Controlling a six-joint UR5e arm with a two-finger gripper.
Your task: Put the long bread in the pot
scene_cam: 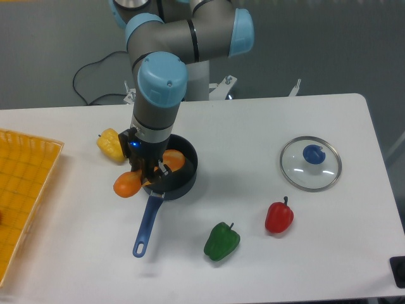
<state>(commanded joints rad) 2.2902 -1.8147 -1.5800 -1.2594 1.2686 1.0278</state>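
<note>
The long bread [127,184] is a glossy orange loaf held slantwise above the pot. Its left end sticks out over the pot's left rim and its right end [174,159] is above the pot. The pot [186,179] is a small dark saucepan at the table's middle left, with its blue handle [146,227] pointing toward the front. My gripper [150,172] points down at a slight tilt over the pot's left side. Its dark fingers straddle the middle of the bread and appear closed on it. The middle of the bread is hidden by the gripper.
A yellow bell pepper [111,145] lies just left of the gripper. A glass lid with a blue knob [311,163] lies at the right. A red pepper [279,216] and a green pepper [222,241] lie in front. A yellow tray [25,190] is at the left edge.
</note>
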